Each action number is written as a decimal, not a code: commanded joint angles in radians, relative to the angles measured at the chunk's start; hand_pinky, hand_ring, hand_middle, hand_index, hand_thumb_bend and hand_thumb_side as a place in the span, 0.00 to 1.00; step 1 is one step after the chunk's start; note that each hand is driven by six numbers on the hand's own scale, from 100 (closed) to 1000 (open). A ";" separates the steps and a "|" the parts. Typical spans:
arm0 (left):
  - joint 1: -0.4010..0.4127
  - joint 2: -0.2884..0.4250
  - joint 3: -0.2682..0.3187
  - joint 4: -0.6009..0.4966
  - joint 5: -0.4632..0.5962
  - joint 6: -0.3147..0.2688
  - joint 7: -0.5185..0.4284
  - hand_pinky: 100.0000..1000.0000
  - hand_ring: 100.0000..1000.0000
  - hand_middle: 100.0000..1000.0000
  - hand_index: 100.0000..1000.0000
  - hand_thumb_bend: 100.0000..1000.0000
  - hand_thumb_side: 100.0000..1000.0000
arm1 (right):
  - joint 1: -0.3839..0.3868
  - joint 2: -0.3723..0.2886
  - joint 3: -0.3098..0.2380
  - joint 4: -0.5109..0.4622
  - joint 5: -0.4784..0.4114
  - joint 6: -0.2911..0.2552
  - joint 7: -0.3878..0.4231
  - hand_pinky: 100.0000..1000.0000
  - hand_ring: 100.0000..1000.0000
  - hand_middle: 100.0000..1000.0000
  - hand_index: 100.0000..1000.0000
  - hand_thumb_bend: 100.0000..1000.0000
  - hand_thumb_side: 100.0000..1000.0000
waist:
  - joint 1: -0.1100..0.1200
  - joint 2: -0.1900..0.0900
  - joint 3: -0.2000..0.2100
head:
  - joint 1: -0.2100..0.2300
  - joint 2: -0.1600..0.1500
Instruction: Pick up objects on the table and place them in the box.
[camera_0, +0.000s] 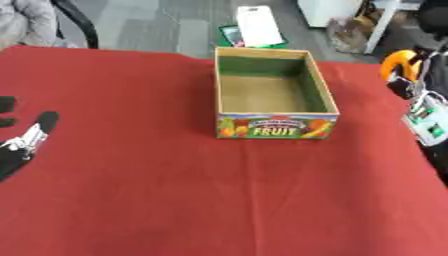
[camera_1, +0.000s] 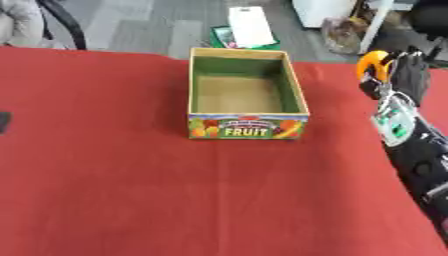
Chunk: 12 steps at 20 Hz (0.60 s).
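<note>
An open cardboard box (camera_0: 323, 93) with a green inner wall and a "FRUIT" label stands on the red table, and nothing shows inside it. At the right edge my right hand (camera_1: 408, 75) is raised with its fingers curled round a curved orange and yellow thing (camera_1: 371, 64), level with the box's right wall and well off to its right. My left hand (camera_0: 24, 140) rests open at the left edge of the left eye view, fingers about level, far from the box.
The red tablecloth (camera_0: 175, 200) covers the whole table in front of the box. Beyond the far edge, on the grey floor, lie a white flat thing (camera_0: 259, 25) and a green item. A chair leg shows at the upper left.
</note>
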 joint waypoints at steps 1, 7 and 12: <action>-0.009 0.008 0.001 -0.017 0.003 -0.006 -0.002 0.67 0.70 0.57 0.59 0.71 0.26 | -0.037 -0.031 0.020 -0.080 -0.013 -0.014 0.037 0.38 0.36 0.08 0.17 0.00 0.00 | 0.001 -0.025 0.003 | 0.002 -0.007; -0.011 0.002 -0.003 -0.014 0.004 -0.008 -0.007 0.67 0.70 0.57 0.59 0.71 0.26 | -0.080 0.023 0.070 -0.169 0.001 -0.042 0.131 0.39 0.37 0.08 0.18 0.00 0.00 | -0.002 -0.034 0.020 | -0.002 -0.009; -0.014 -0.002 -0.005 -0.016 0.005 -0.008 -0.009 0.67 0.70 0.57 0.59 0.71 0.26 | -0.108 0.079 0.095 -0.173 0.040 -0.061 0.188 0.40 0.37 0.09 0.18 0.00 0.00 | -0.002 -0.037 0.038 | -0.005 -0.011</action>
